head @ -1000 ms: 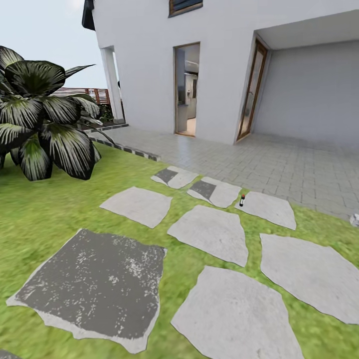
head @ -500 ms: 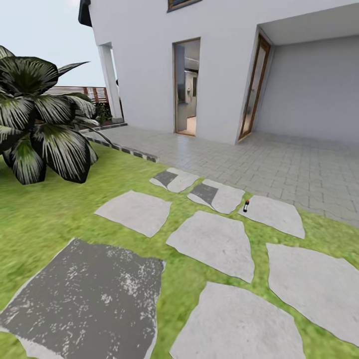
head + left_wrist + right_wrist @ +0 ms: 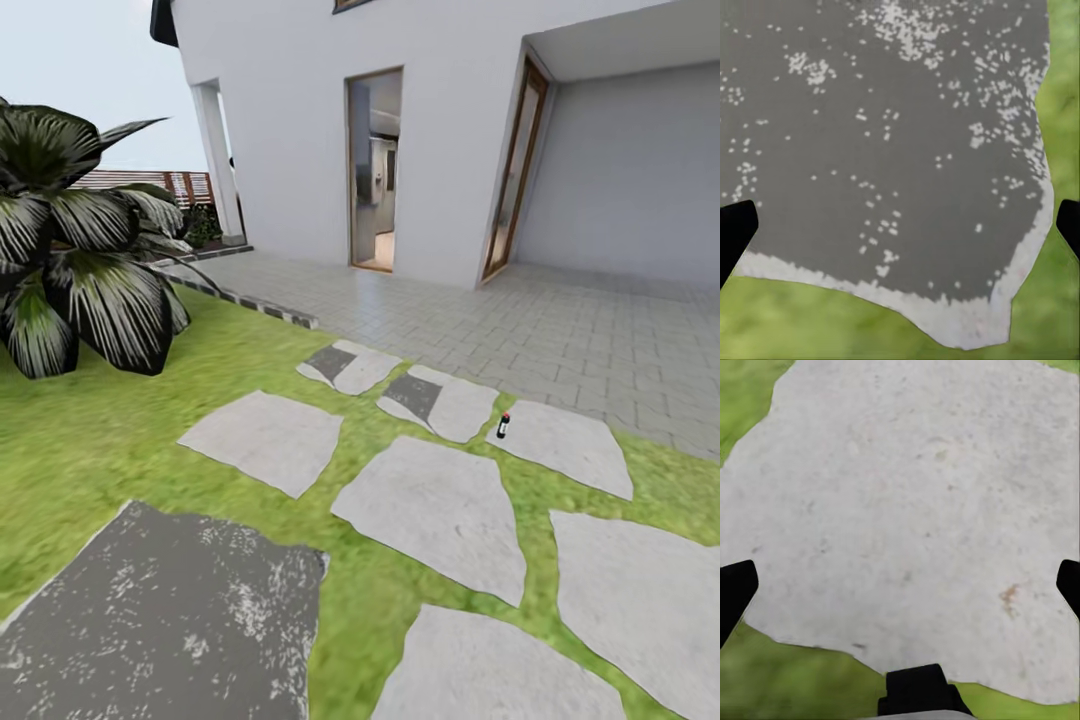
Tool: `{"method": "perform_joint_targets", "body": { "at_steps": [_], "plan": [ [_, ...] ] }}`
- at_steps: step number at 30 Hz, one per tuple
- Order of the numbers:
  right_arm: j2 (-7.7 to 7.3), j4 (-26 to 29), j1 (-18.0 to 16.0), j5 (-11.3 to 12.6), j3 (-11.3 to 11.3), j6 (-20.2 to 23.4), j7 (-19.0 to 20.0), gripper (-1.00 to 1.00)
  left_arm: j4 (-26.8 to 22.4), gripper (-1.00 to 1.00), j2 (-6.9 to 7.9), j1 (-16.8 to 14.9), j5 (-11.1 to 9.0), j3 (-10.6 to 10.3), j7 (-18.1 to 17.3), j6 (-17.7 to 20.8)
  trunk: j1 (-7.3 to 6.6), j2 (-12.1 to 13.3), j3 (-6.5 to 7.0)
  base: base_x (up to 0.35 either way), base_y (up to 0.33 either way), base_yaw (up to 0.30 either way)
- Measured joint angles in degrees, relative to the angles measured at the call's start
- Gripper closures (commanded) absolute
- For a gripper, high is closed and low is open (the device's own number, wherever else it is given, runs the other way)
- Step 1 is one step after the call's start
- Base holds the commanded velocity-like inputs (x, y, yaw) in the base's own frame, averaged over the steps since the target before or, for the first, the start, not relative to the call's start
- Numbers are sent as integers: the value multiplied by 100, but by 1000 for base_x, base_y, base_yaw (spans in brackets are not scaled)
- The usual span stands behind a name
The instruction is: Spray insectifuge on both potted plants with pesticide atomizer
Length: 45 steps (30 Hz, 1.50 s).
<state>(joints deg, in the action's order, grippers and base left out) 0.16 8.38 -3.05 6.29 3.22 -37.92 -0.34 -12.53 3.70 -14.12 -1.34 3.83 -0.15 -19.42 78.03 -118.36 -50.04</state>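
Note:
A small dark bottle with a red top and a pale label, apparently the pesticide atomizer (image 3: 503,425), stands upright at the edge of a pale stepping stone (image 3: 565,445) on the lawn, far ahead and slightly right. It is too small to make out more. The potted plants are out of view. My left gripper (image 3: 900,229) is open over a dark speckled stone slab (image 3: 885,135), with nothing between its fingertips. My right gripper (image 3: 900,585) is open over a light grey slab (image 3: 915,510), also holding nothing.
A big striped spiky plant (image 3: 70,250) stands on the grass at the left. Stepping stones cross the lawn toward a grey paved terrace (image 3: 560,330). Behind it, the white house has an open doorway (image 3: 375,170). A slat fence (image 3: 150,185) shows far left.
The camera has moved forward. The stones and the bottle sit lower in the picture, the bottle also further right, and the striped plant has slid left.

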Motion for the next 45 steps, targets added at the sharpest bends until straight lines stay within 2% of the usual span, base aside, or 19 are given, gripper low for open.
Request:
{"method": "perform_joint_targets", "body": {
  "at_steps": [45],
  "plan": [
    [0, 0, 0, -1, 1, 0, 0, -100, 0, -100, 0, 0, -2, -4, 0, 0, 0, 0, 0, 337, 0, 0]
  ]
}}
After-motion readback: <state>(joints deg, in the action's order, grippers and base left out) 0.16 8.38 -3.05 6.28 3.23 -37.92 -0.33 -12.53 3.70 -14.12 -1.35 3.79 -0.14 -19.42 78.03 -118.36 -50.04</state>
